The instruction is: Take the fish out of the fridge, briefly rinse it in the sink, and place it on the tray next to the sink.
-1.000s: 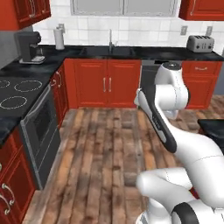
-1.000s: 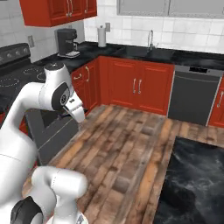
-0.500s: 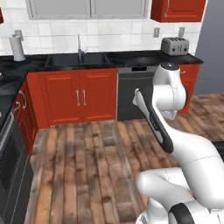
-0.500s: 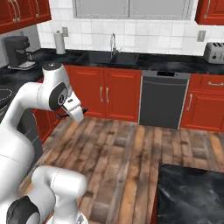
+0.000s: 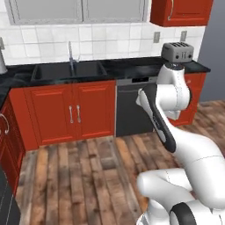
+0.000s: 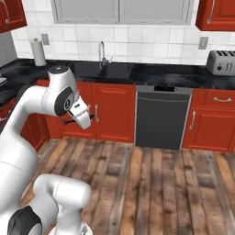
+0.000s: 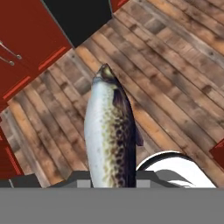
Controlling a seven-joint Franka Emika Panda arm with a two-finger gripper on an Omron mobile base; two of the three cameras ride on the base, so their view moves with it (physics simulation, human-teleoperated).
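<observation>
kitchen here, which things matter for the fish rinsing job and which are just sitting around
Part of the job:
- speckled silver-brown fish, held in the gripper
- wide black double-basin sink with slim chrome gooseneck faucet

Just there:
- silver toaster on the black counter
- dark grey dishwasher
- white paper towel roll
- red cabinets

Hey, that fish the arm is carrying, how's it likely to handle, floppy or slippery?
The fish juts straight out from the end effector over the wood floor without drooping, so probably stiff. Its glossy speckled skin may be slick. Long and held at one end, it might swing.
</observation>
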